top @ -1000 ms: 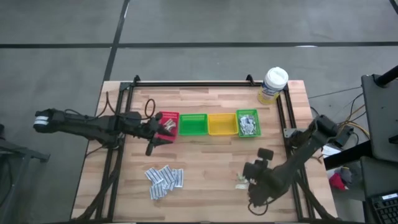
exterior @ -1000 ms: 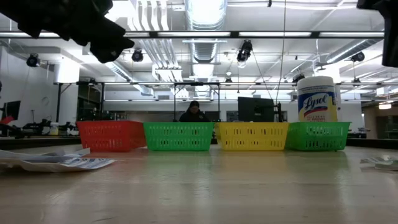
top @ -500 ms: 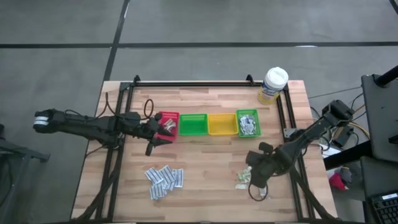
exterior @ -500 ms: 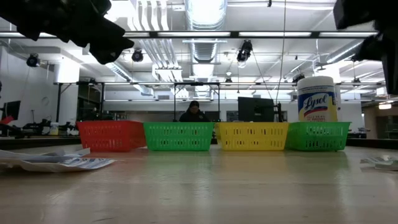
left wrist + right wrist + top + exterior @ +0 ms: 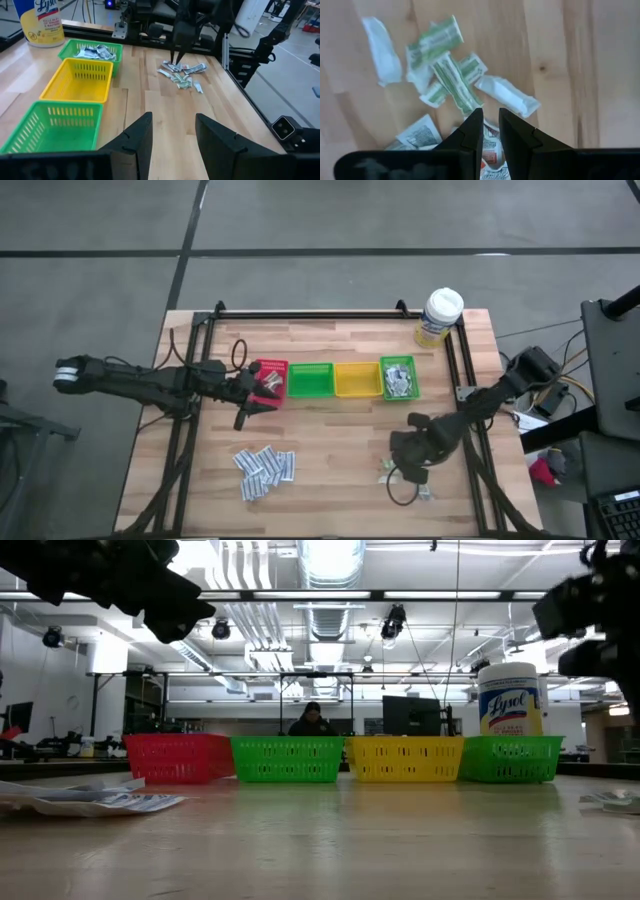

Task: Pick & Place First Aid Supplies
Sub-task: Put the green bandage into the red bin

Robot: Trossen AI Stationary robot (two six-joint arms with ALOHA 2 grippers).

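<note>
Tub label "Lysol" | right pincer nearly closed, empty, over sachets | left pincer released

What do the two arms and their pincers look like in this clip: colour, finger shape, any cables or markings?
Both arms are dark, nearly black, and slender. The left arm has a pale band near its outer end. Left pincer: two broad, flat dark fingers. Right pincer: the same dark wedge shape. A thin black cable loops beside the right arm.
</note>
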